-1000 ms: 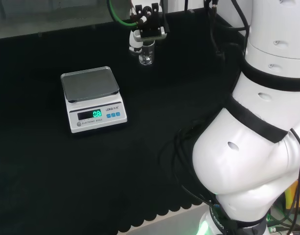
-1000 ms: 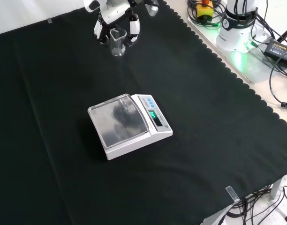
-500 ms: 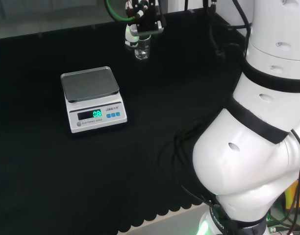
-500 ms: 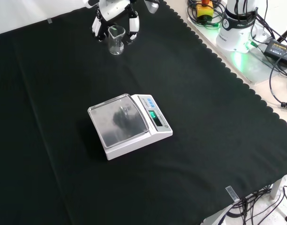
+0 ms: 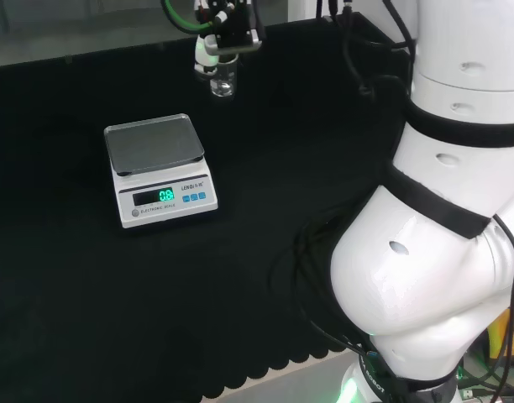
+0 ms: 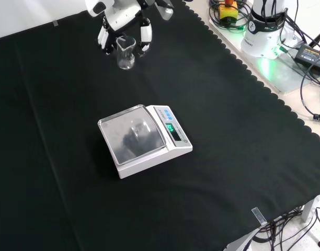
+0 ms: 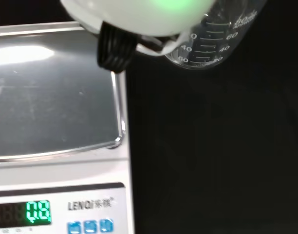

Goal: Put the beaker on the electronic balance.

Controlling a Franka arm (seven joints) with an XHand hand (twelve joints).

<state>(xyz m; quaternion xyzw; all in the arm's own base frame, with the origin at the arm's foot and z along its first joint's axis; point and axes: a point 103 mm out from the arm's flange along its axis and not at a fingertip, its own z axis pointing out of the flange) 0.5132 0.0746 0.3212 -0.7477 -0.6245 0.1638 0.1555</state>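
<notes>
Hand (image 6: 123, 21) has its fingers curled around the upright beaker (image 6: 125, 53), above the tabletop (image 6: 228, 130). In the front view the balance (image 6: 144, 139) lies lower, well apart; its pan is bare.

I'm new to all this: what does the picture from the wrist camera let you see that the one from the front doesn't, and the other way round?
The wrist view alone shows the printed measuring lines on the beaker up close.

The front view alone shows the hand, its fingers curled round the beaker, held above the black cloth well short of the balance, and the cables past the cloth's edge.

Both show the beaker, the balance's shiny pan with nothing on it, and its lit green display.
</notes>
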